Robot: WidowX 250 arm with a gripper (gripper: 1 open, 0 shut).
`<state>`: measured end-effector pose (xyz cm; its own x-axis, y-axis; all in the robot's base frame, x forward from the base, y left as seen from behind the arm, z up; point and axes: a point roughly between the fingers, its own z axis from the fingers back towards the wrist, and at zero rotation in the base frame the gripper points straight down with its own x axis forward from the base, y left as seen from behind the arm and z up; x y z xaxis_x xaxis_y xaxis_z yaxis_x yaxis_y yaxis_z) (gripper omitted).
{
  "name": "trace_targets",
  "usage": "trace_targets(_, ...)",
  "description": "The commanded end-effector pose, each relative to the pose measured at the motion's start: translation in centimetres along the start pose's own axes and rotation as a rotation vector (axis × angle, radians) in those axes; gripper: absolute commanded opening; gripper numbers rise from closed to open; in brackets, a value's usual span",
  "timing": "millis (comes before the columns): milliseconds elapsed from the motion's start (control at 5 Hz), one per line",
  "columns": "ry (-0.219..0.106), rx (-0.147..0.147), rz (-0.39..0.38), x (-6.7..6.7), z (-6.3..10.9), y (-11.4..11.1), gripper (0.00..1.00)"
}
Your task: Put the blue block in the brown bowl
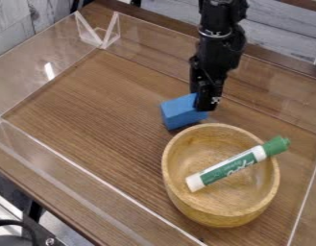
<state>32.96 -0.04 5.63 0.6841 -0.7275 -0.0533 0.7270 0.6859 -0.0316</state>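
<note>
gripper: points down, jaws closed on the blue block's far right end | blue block: tilted slightly above the worktop, just beyond the brown bowl's far rim | brown bowl: near the worktop's front right corner, green-and-white marker lying inside it | clear walls ring the worktop

Premises present as a robotics lab or test bench. Evidence: a wood-grain table fenced on its edges by low clear acrylic walls, forming a contained work area, with a black robot arm standing over it. Contents are sparse and look staged, not domestic.
</note>
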Motion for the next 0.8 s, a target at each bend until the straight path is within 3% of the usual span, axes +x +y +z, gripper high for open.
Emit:
trace_targets(0,-0.072,0.07,0.01,0.43,3.1,1.03,0.0)
trace_targets(600,-0.075,0.064,0.007,0.53,3.15,1.27,0.0)
